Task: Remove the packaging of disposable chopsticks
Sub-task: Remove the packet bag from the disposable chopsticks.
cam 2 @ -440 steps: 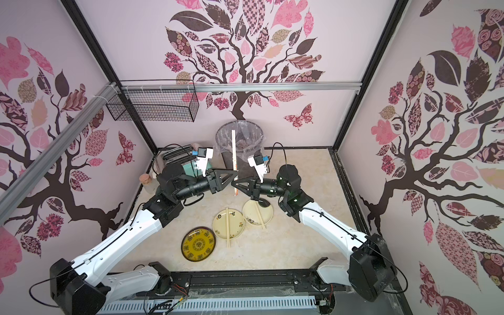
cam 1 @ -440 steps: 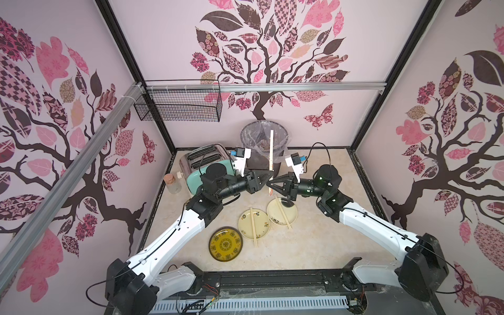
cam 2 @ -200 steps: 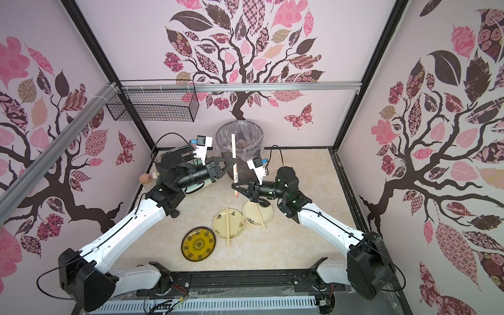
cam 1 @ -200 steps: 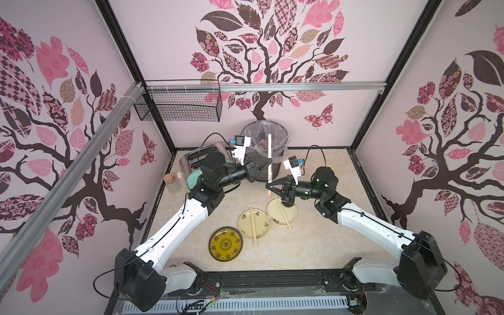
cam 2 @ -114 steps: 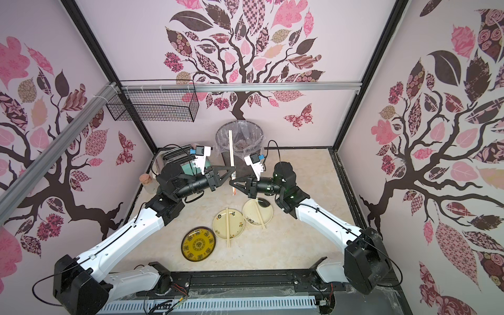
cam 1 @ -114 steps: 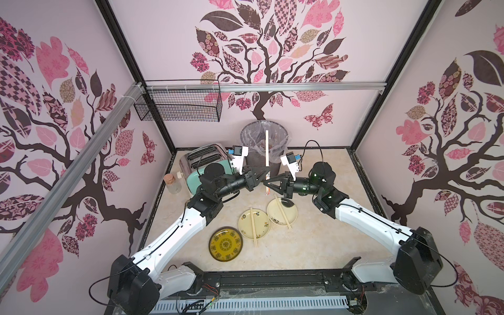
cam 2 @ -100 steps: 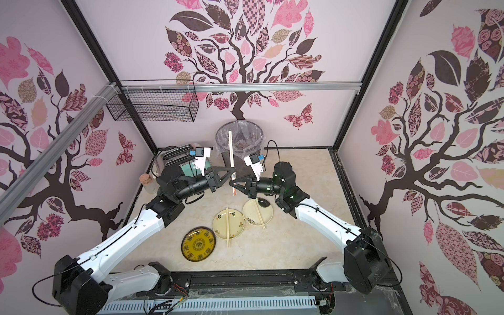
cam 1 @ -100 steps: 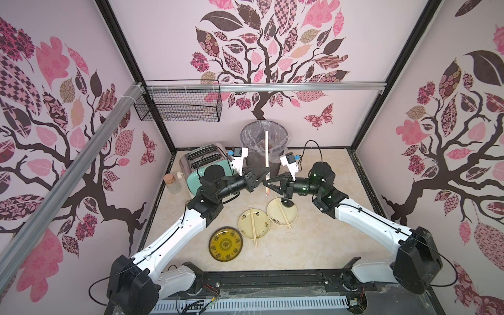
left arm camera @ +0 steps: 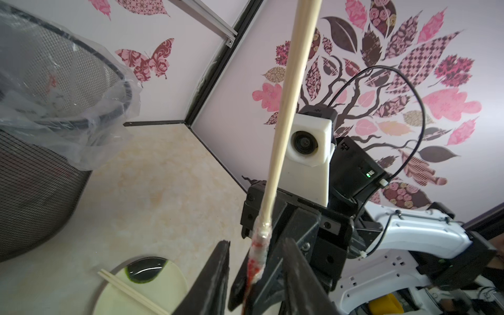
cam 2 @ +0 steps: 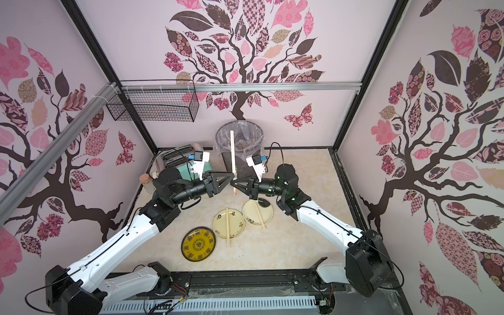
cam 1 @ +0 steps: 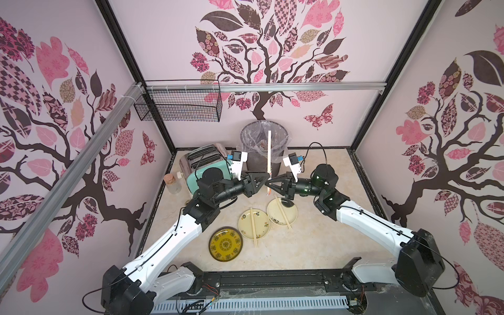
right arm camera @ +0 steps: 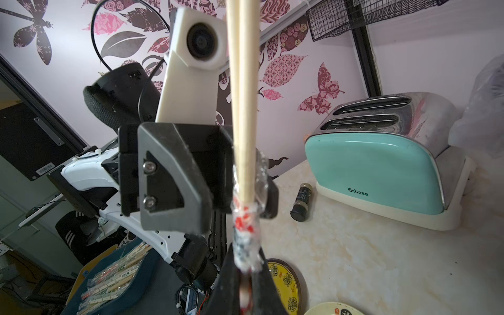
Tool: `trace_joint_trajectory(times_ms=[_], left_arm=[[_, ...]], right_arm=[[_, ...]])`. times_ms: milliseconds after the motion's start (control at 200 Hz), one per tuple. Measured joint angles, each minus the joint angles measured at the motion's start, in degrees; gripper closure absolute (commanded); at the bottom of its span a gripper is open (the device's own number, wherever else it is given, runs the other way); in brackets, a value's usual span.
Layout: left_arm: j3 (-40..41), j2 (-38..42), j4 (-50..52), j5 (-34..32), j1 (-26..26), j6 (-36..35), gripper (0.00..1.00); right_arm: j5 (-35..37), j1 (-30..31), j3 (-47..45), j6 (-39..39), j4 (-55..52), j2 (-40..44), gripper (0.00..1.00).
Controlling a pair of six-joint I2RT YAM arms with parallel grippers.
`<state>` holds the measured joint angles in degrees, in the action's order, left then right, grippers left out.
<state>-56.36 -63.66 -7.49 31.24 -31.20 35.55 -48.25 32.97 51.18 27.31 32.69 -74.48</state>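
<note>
A pair of disposable chopsticks (cam 1: 269,152) (cam 2: 232,152) stands upright in the air in front of the bin. Its lower end is wrapped in bunched clear packaging (left arm camera: 260,251) (right arm camera: 242,231) with red print. The bare sticks (left arm camera: 289,87) (right arm camera: 242,95) rise above that bunch. My right gripper (cam 1: 270,183) (cam 2: 232,183) (right arm camera: 245,261) is shut on the packaging at the lower end. My left gripper (cam 1: 265,180) (cam 2: 228,177) (left arm camera: 256,242) faces it, open, with one jaw on each side of the wrapped end and not touching it.
A mesh bin with a clear liner (cam 1: 263,141) stands behind the grippers. A mint toaster (cam 1: 207,163) and a corked bottle (cam 1: 171,184) are at the left. Two cream plates (cam 1: 246,218) (cam 1: 291,212) carry bare chopsticks. A yellow-brown plate (cam 1: 225,243) is nearer.
My left gripper came down slightly at the wrapped lower end of the sticks, and its jaws closed a little. My right gripper kept its grip.
</note>
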Motion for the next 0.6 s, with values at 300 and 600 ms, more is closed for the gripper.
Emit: trace_joint_trajectory(times_ms=[300,600], left_arm=[[-9.46,-3.65,2.56,3.96,2.8,-1.97,0.45],[-13.75,-8.04,4.61,5.05,2.84,-3.08,0.57]], right_arm=[[0.07,1.09,-2.58,-0.96,-0.37,0.92,1.0],[0.04,1.9,-2.58,-1.95,-0.74,0.92,1.0]])
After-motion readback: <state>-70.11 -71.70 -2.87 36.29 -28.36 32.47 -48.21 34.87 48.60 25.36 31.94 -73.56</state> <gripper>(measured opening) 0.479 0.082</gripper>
